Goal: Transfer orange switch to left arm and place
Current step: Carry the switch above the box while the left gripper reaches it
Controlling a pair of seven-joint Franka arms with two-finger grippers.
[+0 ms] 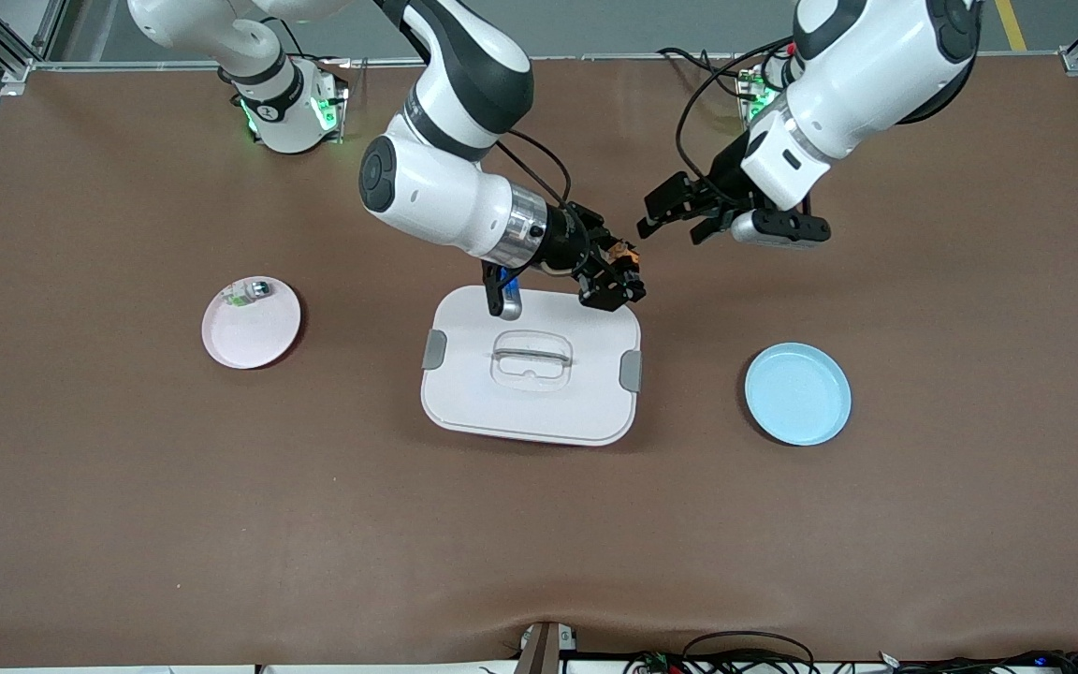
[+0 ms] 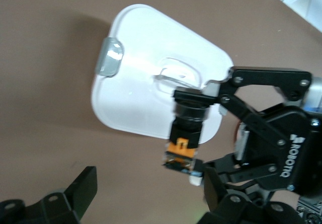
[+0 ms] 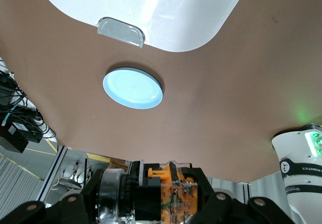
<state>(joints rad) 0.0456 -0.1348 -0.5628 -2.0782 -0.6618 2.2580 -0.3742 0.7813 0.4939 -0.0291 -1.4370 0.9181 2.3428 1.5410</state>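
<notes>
While clamped in right end effector (image 1: pixel 616 277), orange switch (image 1: pixel 626 253) over box (image 1: pixel 531 374)

The light is bright and even, coming from above. Soft shadows lie on the brown surface (image 1: pixel 127 515) beside the box (image 1: pixel 539 412). Its white lid shows glare in the left wrist view, which is slightly blurred.

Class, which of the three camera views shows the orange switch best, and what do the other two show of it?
The left wrist view: the orange switch shows whole, black barrel and orange rear, clamped in the right hand over the box. The right wrist view shows its rear close up, cut by the frame. The front view shows an orange speck.
</notes>
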